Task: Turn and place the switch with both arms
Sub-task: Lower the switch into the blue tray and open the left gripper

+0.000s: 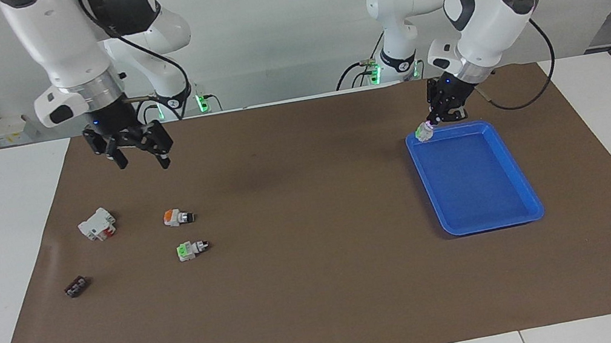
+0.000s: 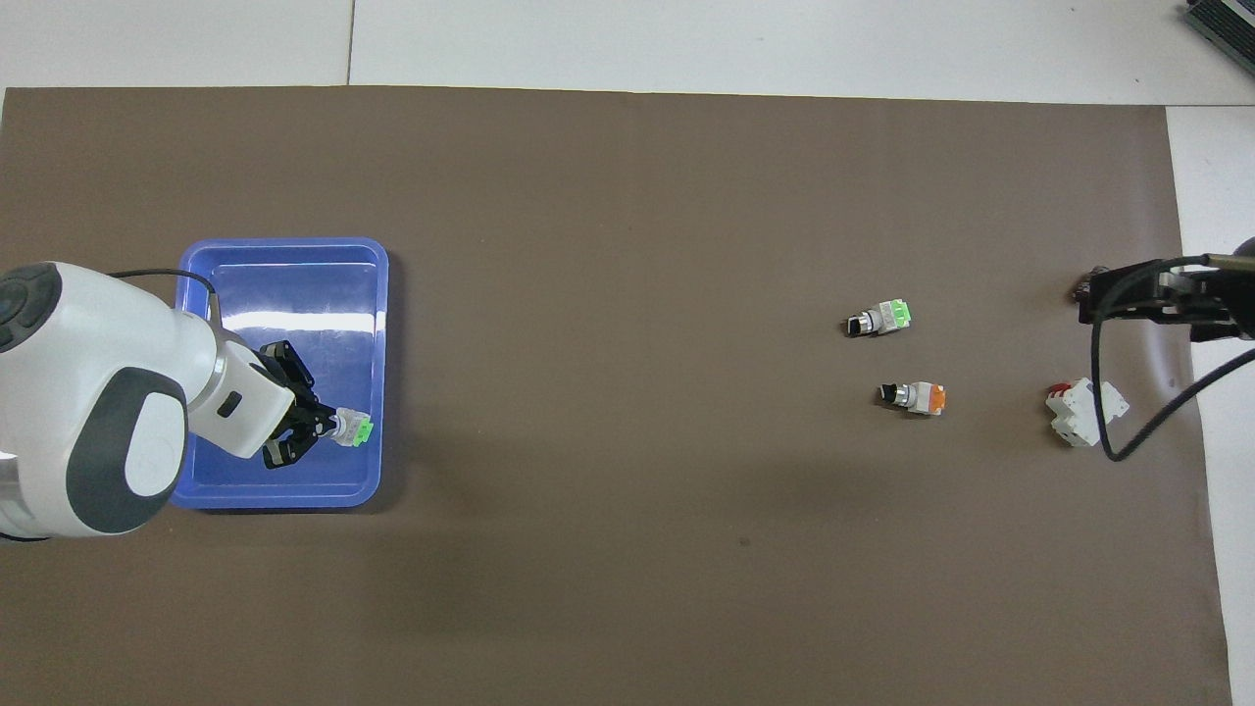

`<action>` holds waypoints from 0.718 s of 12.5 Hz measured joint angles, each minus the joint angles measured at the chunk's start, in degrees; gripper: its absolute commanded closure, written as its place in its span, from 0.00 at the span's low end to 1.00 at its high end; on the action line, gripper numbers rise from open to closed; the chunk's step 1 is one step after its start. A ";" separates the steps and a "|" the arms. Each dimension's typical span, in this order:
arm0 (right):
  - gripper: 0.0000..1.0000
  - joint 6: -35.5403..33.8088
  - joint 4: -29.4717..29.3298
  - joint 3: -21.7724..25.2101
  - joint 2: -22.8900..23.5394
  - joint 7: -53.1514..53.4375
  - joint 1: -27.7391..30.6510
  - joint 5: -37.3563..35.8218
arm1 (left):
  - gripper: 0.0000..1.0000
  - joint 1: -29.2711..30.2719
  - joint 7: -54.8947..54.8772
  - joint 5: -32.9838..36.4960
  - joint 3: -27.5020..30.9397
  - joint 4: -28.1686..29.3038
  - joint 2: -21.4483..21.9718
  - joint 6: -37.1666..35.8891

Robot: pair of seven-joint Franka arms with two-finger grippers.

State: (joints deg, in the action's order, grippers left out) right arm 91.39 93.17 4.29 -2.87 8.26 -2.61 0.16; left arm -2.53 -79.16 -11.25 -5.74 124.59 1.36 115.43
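Fingers (image 1: 439,117) of the left gripper (image 1: 428,128) clench the switch (image 1: 423,132) by its black-knob end, holding it over the blue tray's (image 1: 489,210) corner nearest the robots, at about 11 o'clock of the tray in the facing view. Right gripper (image 1: 143,158) hangs with fingers spread over the brown surface (image 1: 324,291), at 11 o'clock of the orange-capped switch (image 1: 178,217).

The scene is being lit brightly and evenly from above. Only soft, short shadows are being cast on the brown mat (image 1: 324,291) beside the small parts, and a faint blurred one is being thrown near its middle. White glare is being reflected off the floor of the blue tray (image 2: 294,319) in the overhead view. Both views are being rendered sharply, without visible edge distortion.
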 measured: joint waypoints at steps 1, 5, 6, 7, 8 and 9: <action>0.00 -2.46 -1.28 -0.01 -0.05 -0.04 -0.01 -0.27 | 1.00 0.43 -1.03 0.10 0.04 -0.14 -0.76 0.16; 0.00 -3.85 -1.89 -1.25 -0.07 0.04 2.15 -0.45 | 0.86 0.81 -2.10 0.16 -0.13 0.04 -1.08 -0.31; 0.00 -3.85 -1.85 -1.31 -0.07 0.04 2.28 -0.45 | 0.16 0.81 -1.42 0.16 -0.15 0.03 -1.00 -1.56; 0.00 -3.85 -1.86 -1.44 -0.07 0.04 2.28 -0.45 | 0.00 0.81 1.27 0.16 -0.13 0.01 -0.69 -3.79; 0.00 -3.85 -1.86 -1.72 -0.07 0.04 2.27 -0.45 | 0.00 0.81 5.53 0.16 -0.12 -0.02 -0.25 -6.19; 0.00 -3.85 -1.86 -2.06 -0.09 0.04 2.27 -0.45 | 0.00 0.81 9.90 0.17 -0.14 -0.03 0.17 -8.05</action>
State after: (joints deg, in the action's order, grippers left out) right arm 87.54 91.31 2.23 -2.96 8.30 -0.35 -0.29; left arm -1.72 -69.26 -11.08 -5.89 124.56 1.54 107.37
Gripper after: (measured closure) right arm 0.000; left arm 0.731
